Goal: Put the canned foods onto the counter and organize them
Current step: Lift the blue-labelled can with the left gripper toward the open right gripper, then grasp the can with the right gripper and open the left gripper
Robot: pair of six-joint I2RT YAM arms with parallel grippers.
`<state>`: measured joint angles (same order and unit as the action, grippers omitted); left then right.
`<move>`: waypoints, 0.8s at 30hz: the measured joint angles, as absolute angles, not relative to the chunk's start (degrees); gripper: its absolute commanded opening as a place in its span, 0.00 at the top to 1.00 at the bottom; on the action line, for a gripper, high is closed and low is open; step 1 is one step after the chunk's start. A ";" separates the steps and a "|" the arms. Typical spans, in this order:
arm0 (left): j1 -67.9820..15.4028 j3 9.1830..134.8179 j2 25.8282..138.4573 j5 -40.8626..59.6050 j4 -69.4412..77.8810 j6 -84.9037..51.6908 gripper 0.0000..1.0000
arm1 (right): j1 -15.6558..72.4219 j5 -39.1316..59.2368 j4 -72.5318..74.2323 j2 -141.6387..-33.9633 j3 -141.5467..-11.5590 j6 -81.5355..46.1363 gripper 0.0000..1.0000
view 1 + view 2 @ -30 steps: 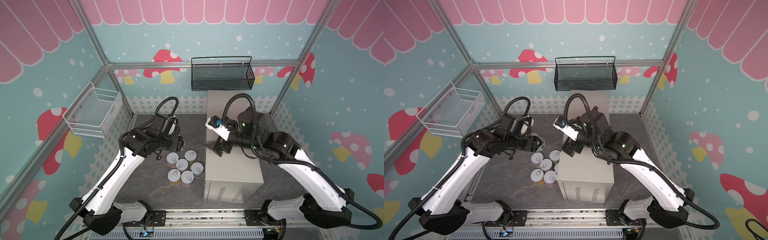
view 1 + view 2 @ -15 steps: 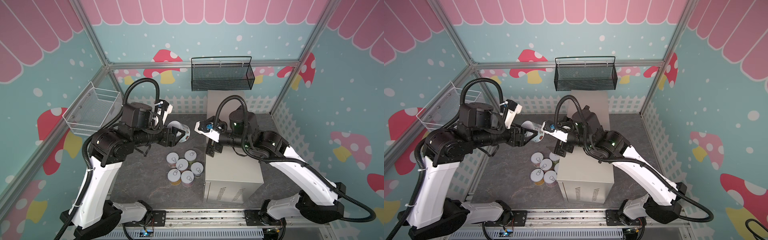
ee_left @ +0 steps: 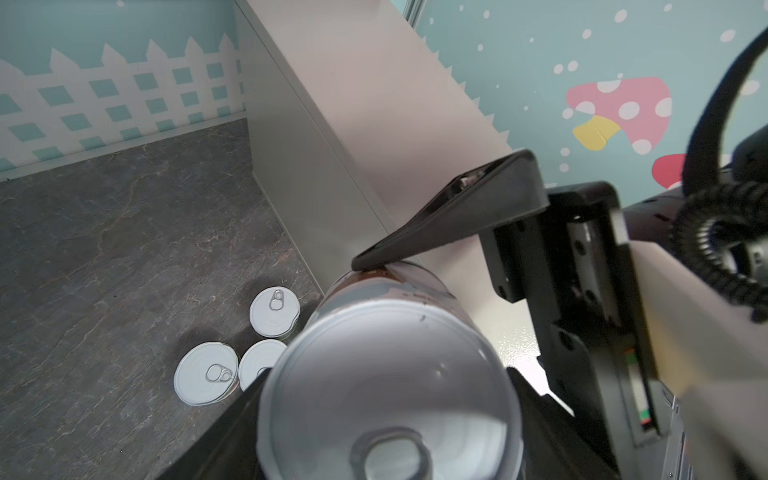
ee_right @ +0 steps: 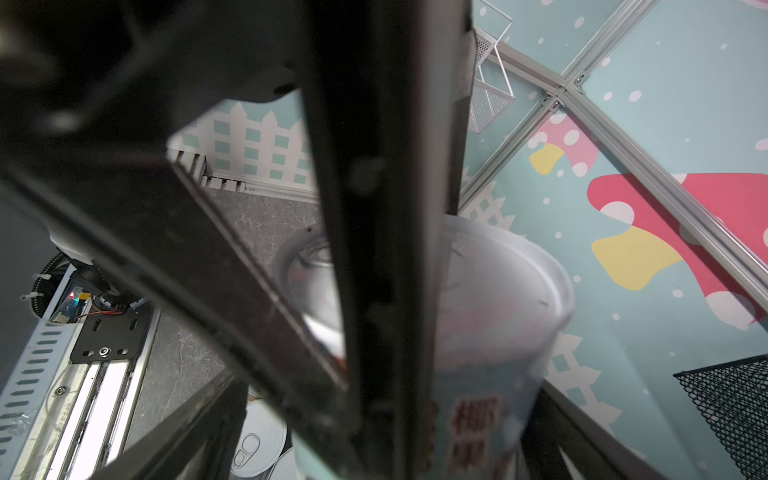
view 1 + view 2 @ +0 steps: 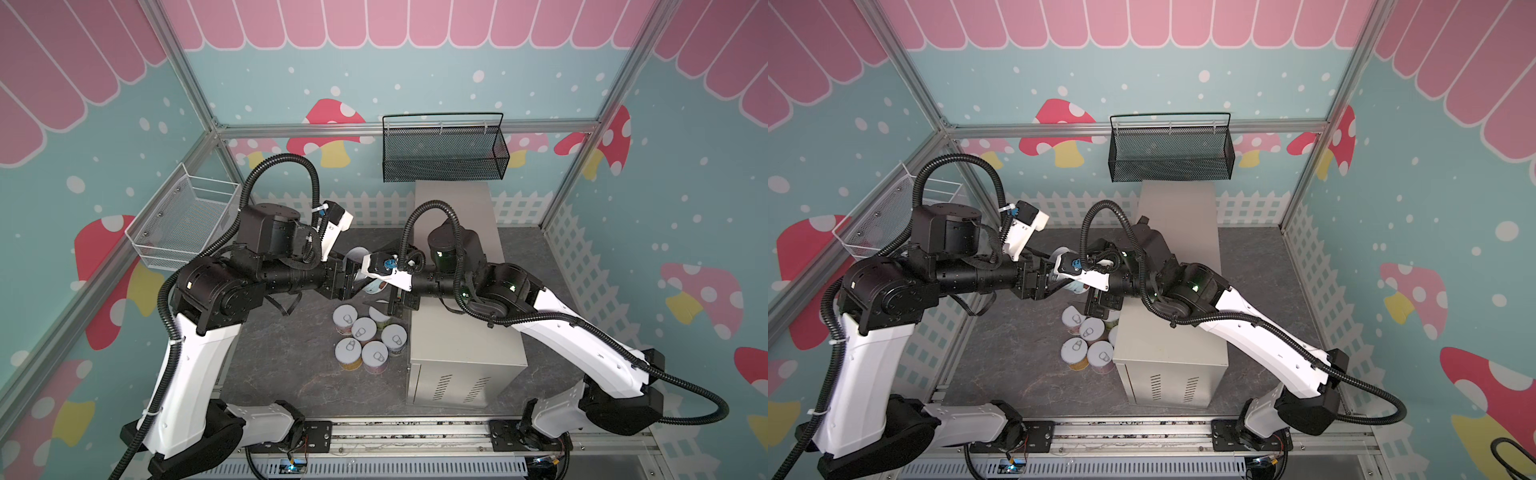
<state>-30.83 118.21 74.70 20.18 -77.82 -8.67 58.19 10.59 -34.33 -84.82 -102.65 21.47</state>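
A canned food (image 5: pixel 360 254) with a white-blue label hangs in mid-air left of the counter (image 5: pixel 461 332), and my left gripper (image 5: pixel 353 276) is shut on it. In the left wrist view its pull-tab lid (image 3: pixel 386 374) fills the space between the fingers (image 3: pixel 232 424). My right gripper (image 5: pixel 379 286) reaches off the counter edge and stands open around the can's (image 4: pixel 490 332) far end, with one finger (image 3: pixel 449 212) at its rim. Several more canned foods (image 5: pixel 365 336) stand clustered on the floor against the counter's left side. The counter (image 5: pixel 1175 332) top is bare.
A black mesh basket (image 5: pixel 442 160) hangs on the back wall above the counter's far end. On the left wall is a white wire basket (image 5: pixel 183 224). A white picket fence lines the floor, and the arms' rail (image 5: pixel 407 434) runs along the front.
My left gripper has lifted the can from beside the floor cluster up and to the right. My right gripper has swung left off the counter top, and its open fingers now sit around the can.
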 measured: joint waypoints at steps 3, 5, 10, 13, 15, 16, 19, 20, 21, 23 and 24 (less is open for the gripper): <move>-30.83 118.21 74.70 20.78 -77.82 -8.51 0.63 | 58.19 10.39 -32.93 -85.12 -102.65 21.32 0.06; -30.83 118.19 74.67 20.95 -77.82 -8.49 0.63 | 58.22 10.09 -32.40 -85.12 -102.65 20.95 0.11; -30.83 117.62 74.67 21.19 -77.69 -8.49 0.62 | 58.24 9.47 -31.20 -85.10 -102.61 20.10 0.25; -30.76 117.62 74.67 21.28 -77.56 -8.49 0.62 | 58.46 8.80 -31.03 -85.10 -102.59 19.70 0.28; -30.74 117.62 74.67 21.50 -77.41 -8.38 0.61 | 58.57 8.29 -30.98 -84.99 -102.52 19.40 0.31; -30.72 117.62 74.70 21.69 -77.30 -8.34 0.60 | 58.63 8.05 -30.85 -84.86 -102.39 19.20 0.32; -30.50 117.62 75.09 23.07 -76.84 -8.32 0.54 | 58.63 7.31 -30.11 -83.90 -101.25 18.59 0.34; -30.52 117.62 75.31 23.59 -76.62 -8.32 0.50 | 58.63 6.96 -29.80 -83.31 -100.49 18.33 0.35; -30.68 117.62 75.61 24.18 -76.40 -8.32 0.42 | 58.63 6.48 -29.39 -82.52 -99.48 18.02 0.35; -31.22 117.62 76.36 25.23 -75.92 -8.32 0.23 | 58.61 5.45 -28.71 -80.82 -97.47 17.47 0.36; -31.55 117.62 76.77 25.85 -75.55 -8.36 0.12 | 58.61 4.84 -28.38 -79.90 -96.44 17.21 0.36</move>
